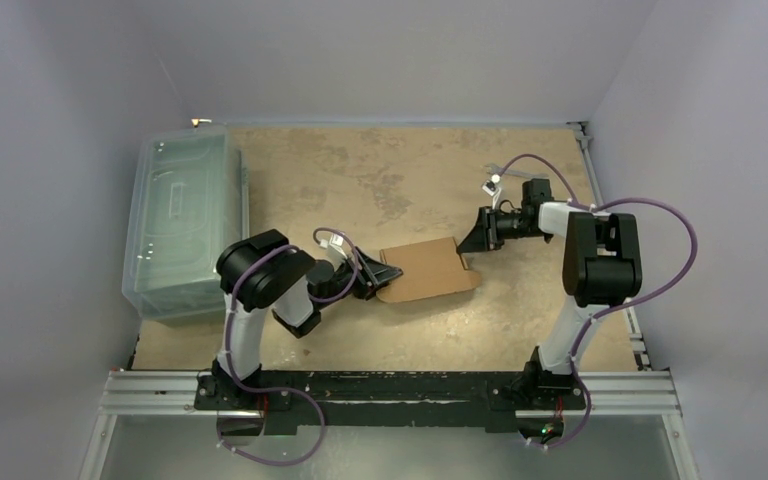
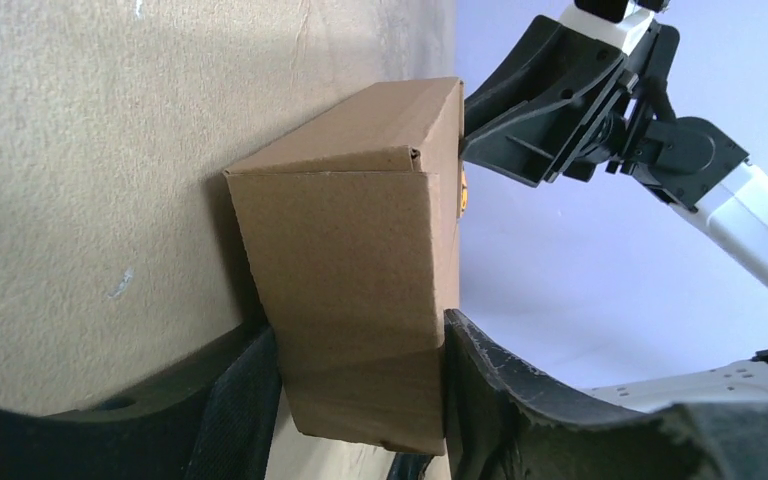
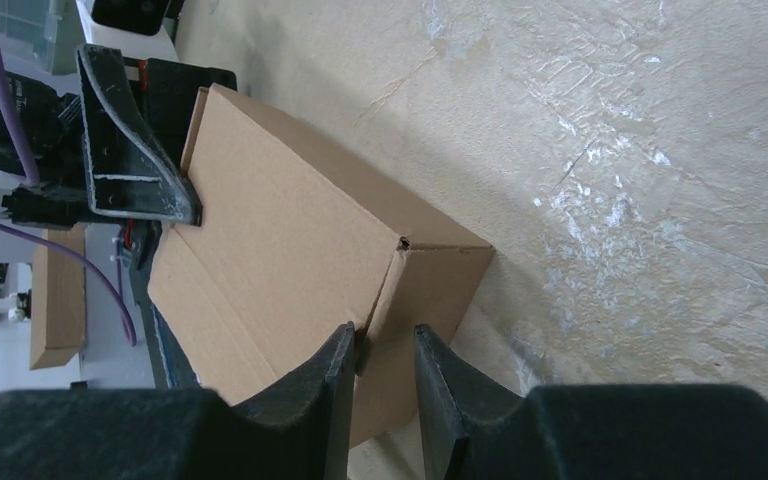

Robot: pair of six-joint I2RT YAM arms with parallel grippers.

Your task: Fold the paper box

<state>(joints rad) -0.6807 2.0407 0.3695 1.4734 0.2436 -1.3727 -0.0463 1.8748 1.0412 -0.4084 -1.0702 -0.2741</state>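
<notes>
1. Plain, pale lavender-grey walls (image 1: 60,100) close in the left, far and right sides.
2. The table (image 1: 410,170) has a tan, mottled top with worn pale patches and fine creases.
3. A silver metal rail (image 1: 150,395) runs along the table's near edge.
4. A large clear plastic bin (image 1: 185,225) sits at the table's left edge, beside the wall.
5. The light is soft and even, and shadows are faint.

A robotics lab test cell. 2 robot arms, the left arm (image 1: 260,285) and the right arm (image 1: 600,260), are bolted to an aluminium rail (image 1: 390,392) at the table's (image 1: 360,170) near edge, with purple cables (image 1: 682,250) looping off them. Plain pale walls (image 1: 390,60) close in the table's other 3 edges. A clear plastic bin (image 1: 180,225) sits along its left edge.
</notes>
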